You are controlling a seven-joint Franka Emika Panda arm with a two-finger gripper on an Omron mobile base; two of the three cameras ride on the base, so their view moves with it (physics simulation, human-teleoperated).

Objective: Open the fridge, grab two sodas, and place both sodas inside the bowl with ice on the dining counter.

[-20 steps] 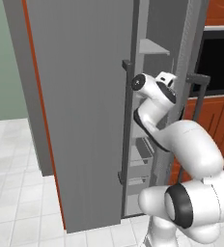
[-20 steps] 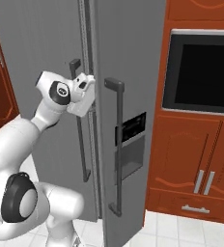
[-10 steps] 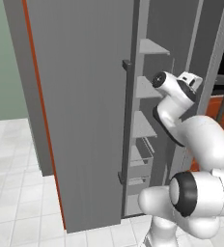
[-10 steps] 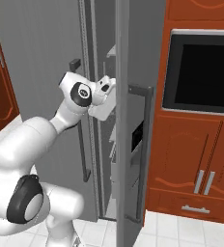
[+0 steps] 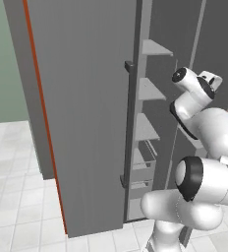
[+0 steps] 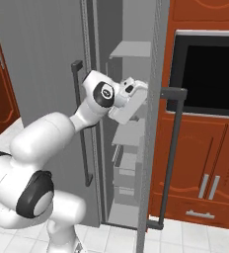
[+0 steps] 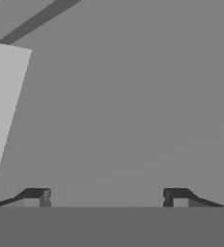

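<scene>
Hand (image 7: 106,197) wide, nothing between the fingertips (image 7: 34,197), facing a flat grey surface inside the fridge (image 6: 52,59). Fridge's right door (image 6: 153,148) stands edge-on, open; arm reaches through the gap. Pale shelves (image 6: 131,49) beyond, bins (image 6: 129,170) lower.

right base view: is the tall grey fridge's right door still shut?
No, the tall grey fridge stands open, its right door swung out edge-on, pale grey shelves showing inside.
</scene>
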